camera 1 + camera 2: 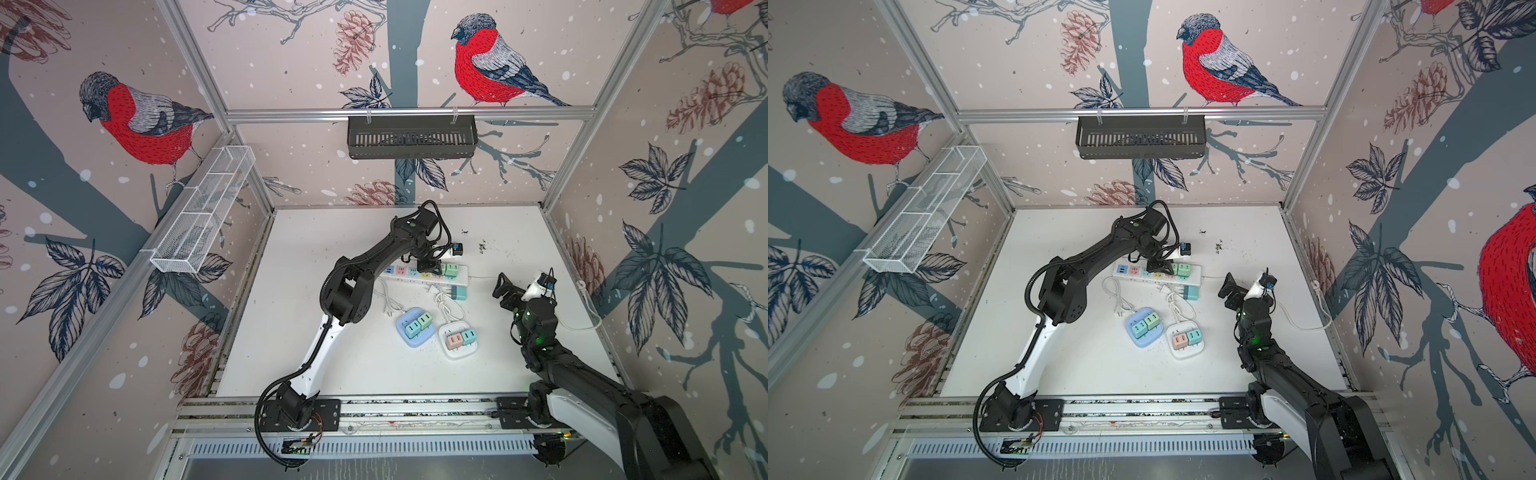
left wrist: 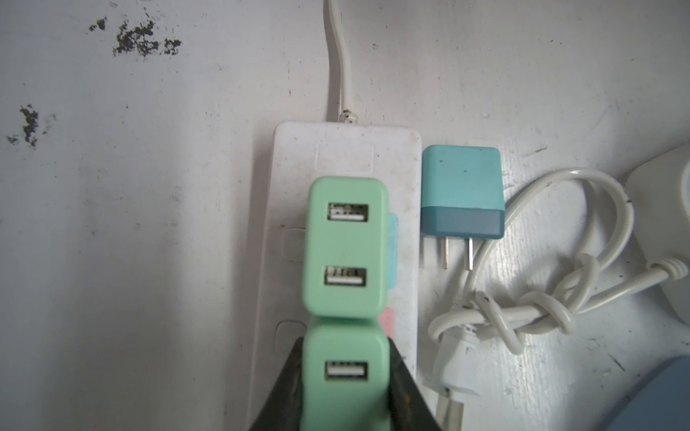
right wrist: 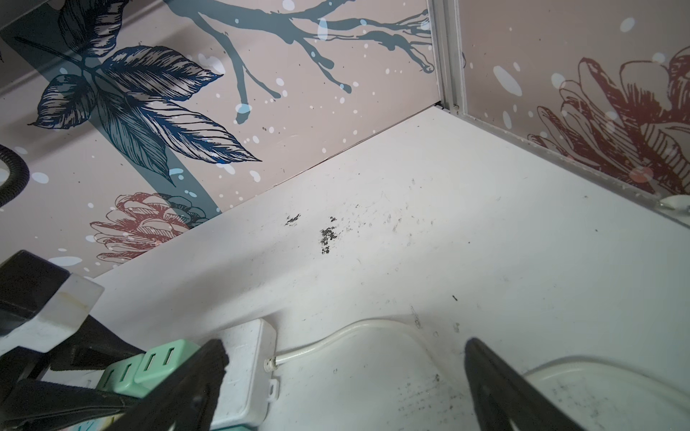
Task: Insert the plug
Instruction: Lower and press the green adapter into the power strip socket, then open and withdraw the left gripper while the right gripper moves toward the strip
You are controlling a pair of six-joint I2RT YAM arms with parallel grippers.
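Two green plugs set on the power strip (image 2: 347, 149), seated plug (image 2: 345, 246) nearer the strip's cord end, held plug (image 2: 345, 349) beside it, clamped by jaws of the left gripper (image 2: 345, 388); right gripper (image 3: 345, 358) poised off the strip's cord end, jaws apart

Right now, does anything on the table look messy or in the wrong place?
Yes. A blue plug lies on its side beside the power strip, prongs bare, not plugged in. A white cord next to it is tied in a knot, and the table has dark blotchy marks.
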